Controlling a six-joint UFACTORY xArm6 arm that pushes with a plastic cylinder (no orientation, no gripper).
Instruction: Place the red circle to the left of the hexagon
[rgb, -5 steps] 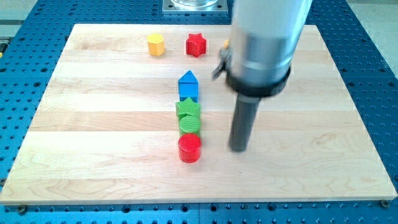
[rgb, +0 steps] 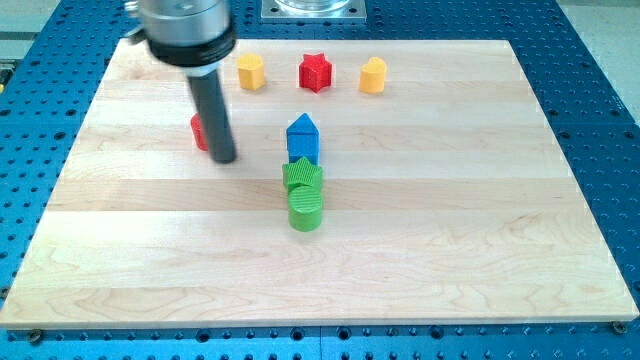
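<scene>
8 blocks on wooden board (rgb: 520, 200). Along view's top: yellow hexagon (rgb: 250, 71), red star (rgb: 316, 72), second yellow block (rgb: 373, 75), shape unclear. Mid-board column, touching: blue triangle (rgb: 303, 137), blue cube, green star (rgb: 302, 176), green cylinder (rgb: 306, 210) lowest. Red circle (rgb: 199, 131) mostly hidden behind rod, below-left of hexagon, well apart from column. My tip (rgb: 222, 159) just right of red circle, apparently touching. No claw fitted: plain rod, nothing held.
</scene>
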